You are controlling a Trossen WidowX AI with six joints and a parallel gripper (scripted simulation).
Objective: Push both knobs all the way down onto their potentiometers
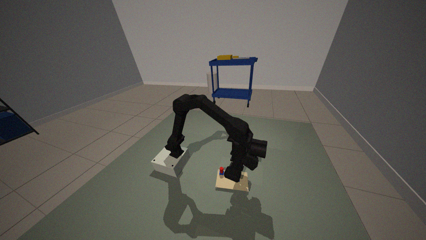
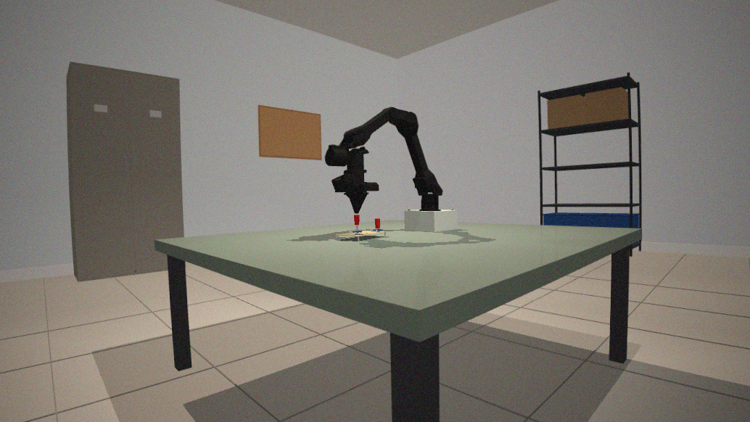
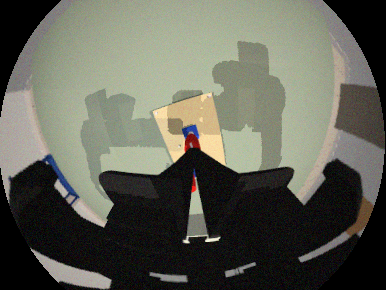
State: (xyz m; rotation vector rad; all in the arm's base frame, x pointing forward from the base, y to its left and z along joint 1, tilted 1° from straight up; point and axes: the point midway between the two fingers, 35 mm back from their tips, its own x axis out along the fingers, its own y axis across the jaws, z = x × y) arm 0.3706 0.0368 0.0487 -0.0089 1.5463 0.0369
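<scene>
The tan circuit board [image 1: 238, 186] [image 2: 346, 234] [image 3: 202, 119] stands on the green table [image 1: 119, 193] [image 2: 419, 272]. Two red knobs stand on blue potentiometers. My gripper [image 1: 234, 178] [image 2: 357, 209] [image 3: 193, 152] is shut and empty, and points straight down. Its tip is at or just above the top of one red knob [image 2: 357, 218] [image 3: 193, 184], which the fingers hide in the top view. I cannot tell whether they touch. The other red knob [image 1: 221, 168] [image 2: 376, 222] [image 3: 192, 143] stands free beside the gripper on its blue potentiometer [image 1: 221, 172] [image 3: 191, 131].
The arm's white base block [image 1: 169, 162] [image 2: 430, 220] stands on the table beside the board. Off the table are a blue cart [image 1: 232, 77], a black shelf rack [image 2: 587, 156] and a grey cabinet [image 2: 123, 167].
</scene>
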